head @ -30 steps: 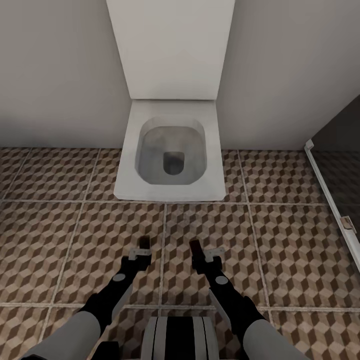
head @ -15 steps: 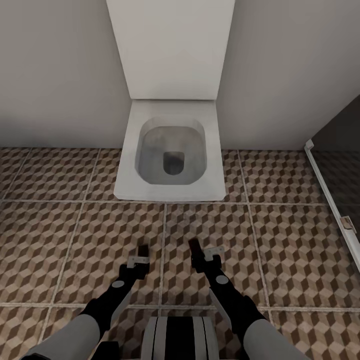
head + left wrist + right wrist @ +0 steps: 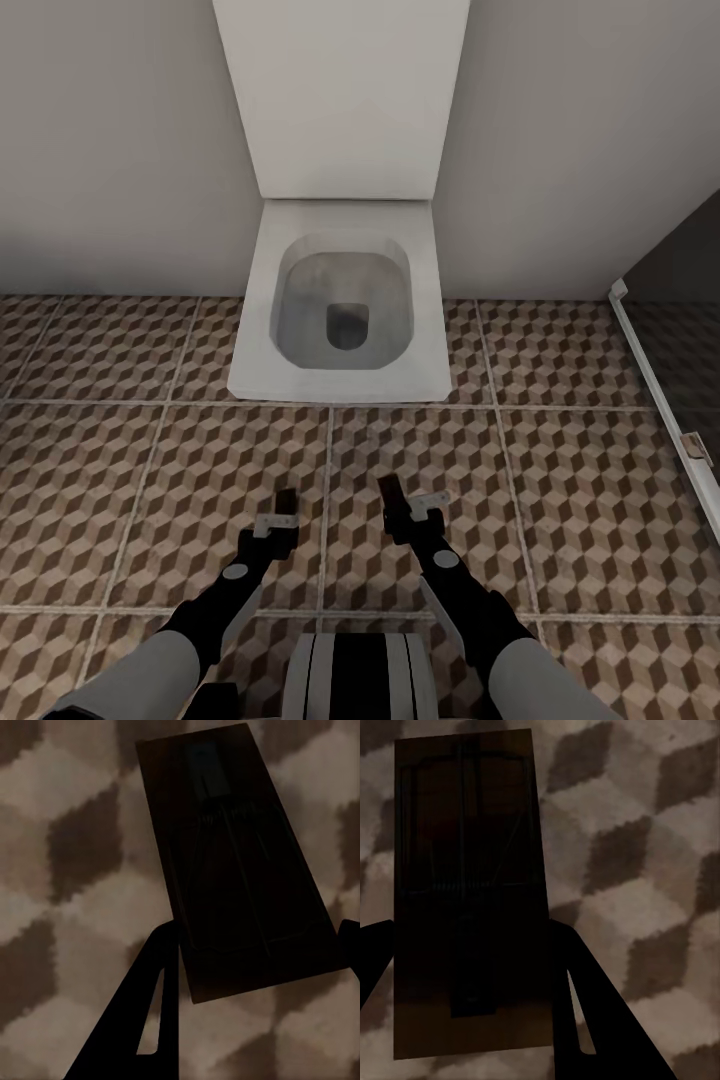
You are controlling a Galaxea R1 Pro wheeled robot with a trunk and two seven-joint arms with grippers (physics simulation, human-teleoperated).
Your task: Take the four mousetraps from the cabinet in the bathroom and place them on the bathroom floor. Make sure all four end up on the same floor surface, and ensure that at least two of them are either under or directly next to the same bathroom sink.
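Tiled floor (image 3: 560,480); mousetraps (image 3: 236,862) between fingers (image 3: 150,1012).

Both arms: light grey upper segments, black forearms, each with a small round grey disc near the wrist. Left gripper (image 3: 285,505) and right gripper (image 3: 393,497) sit on light grey bracket-like mounts; the fingers (image 3: 142,1020) are flat black blades with a narrow triangular cut-out. Trunk (image 3: 358,675) is a grey rounded block with black vertical stripes.

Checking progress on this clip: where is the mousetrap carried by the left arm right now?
The mousetrap sits clamped in the left gripper, held above the patterned floor tiles in front of the toilet.
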